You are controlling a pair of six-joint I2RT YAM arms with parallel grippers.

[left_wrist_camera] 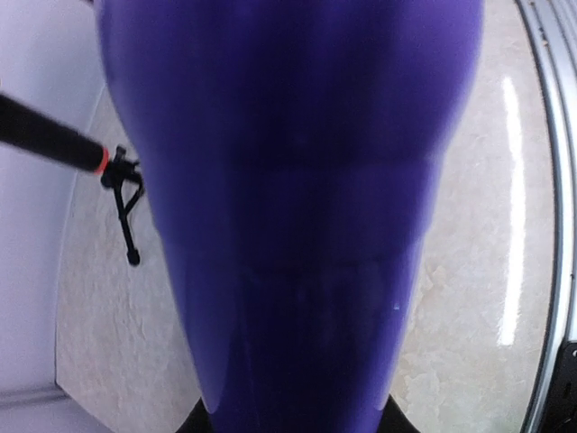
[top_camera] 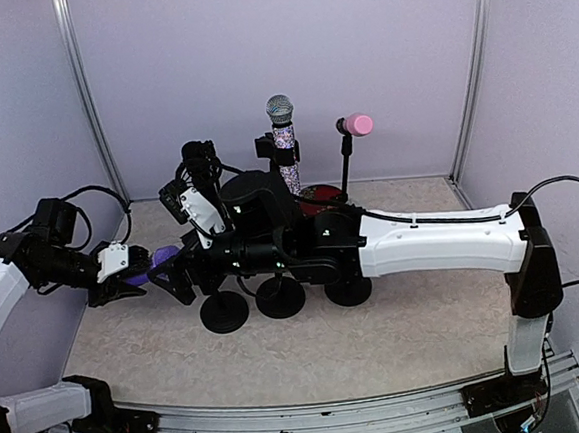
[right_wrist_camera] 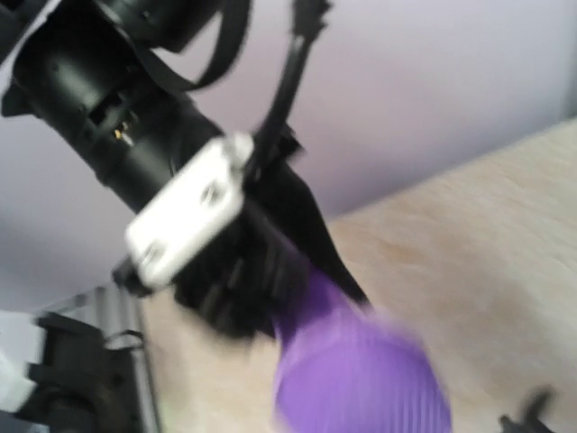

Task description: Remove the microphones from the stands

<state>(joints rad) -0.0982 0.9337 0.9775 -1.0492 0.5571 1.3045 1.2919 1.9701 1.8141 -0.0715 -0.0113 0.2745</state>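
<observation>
From above, the left tool [top_camera: 134,277] is at the left side of the tabletop [top_camera: 409,337]. It is closed on the thin end of a purple microphone [top_camera: 164,254]. The microphone is up off the tabletop and not on any stand. The right tool [top_camera: 177,278] has reached all the way across and sits right by the purple head. It is almost fully open. Three black stands with round feet [top_camera: 224,313] are to the right of it. A sparkly microphone [top_camera: 281,127] and a pink microphone [top_camera: 359,125] stand up at the back.

The left wrist camera sees almost only the purple microphone [left_wrist_camera: 288,225], very close, running up the middle. A black pole with an orange ring [left_wrist_camera: 56,142] pokes in from the left.

The right wrist picture is blurry. The left tool [right_wrist_camera: 284,262] has its black fingers around the purple microphone [right_wrist_camera: 361,383], with the round head pointing at the camera. The right tool's own fingers barely show here.
</observation>
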